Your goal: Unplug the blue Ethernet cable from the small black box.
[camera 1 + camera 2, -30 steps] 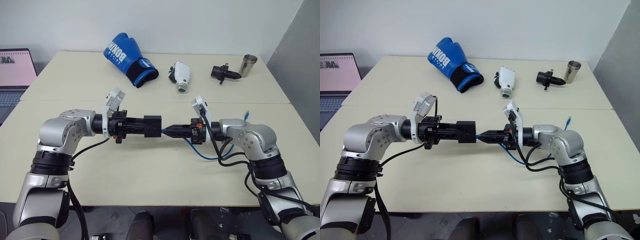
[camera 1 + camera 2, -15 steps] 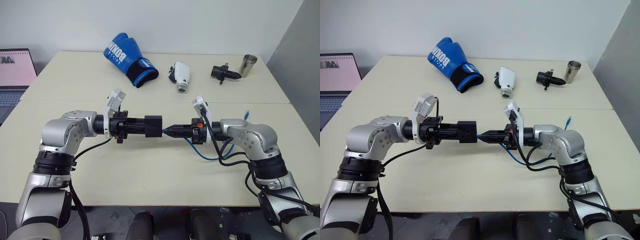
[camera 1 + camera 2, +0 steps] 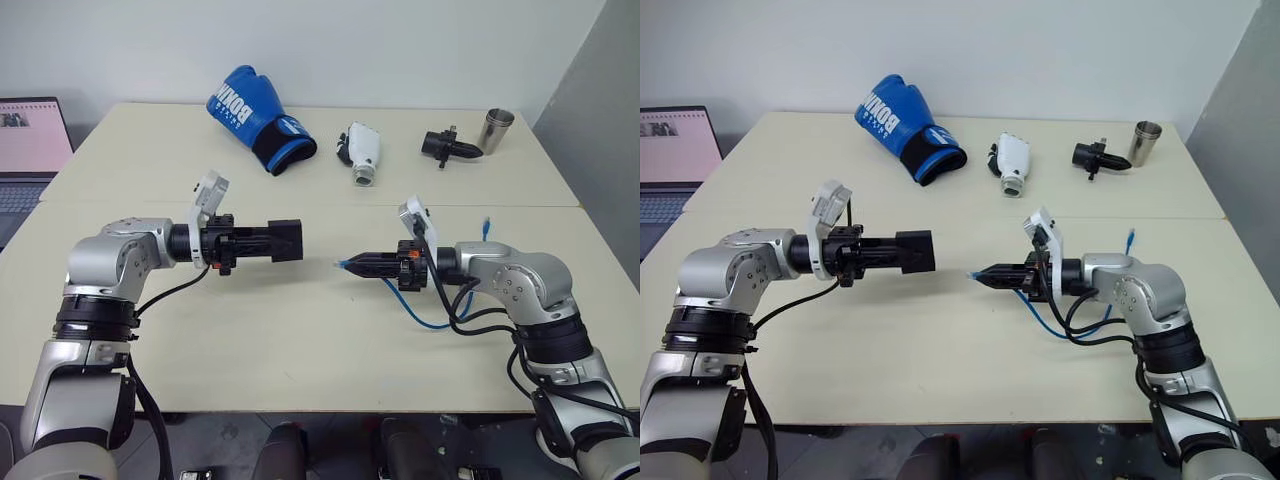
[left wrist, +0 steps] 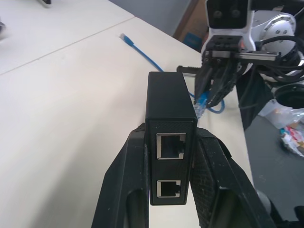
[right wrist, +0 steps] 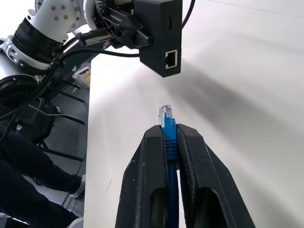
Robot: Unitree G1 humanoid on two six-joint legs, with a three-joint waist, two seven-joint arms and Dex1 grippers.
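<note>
The left end effector (image 3: pixel 292 240) is clamped on the small black box (image 4: pixel 170 133), held above the cream tabletop (image 3: pixel 300 330) with one empty port facing the other arm. The right end effector (image 3: pixel 347 266) is closed on the blue Ethernet cable (image 5: pixel 167 130) just behind its clear plug, which points at the box with an open gap between them. The rest of the cable loops under the right wrist onto the tabletop, its far plug (image 3: pixel 486 225) lying beyond the right arm.
</note>
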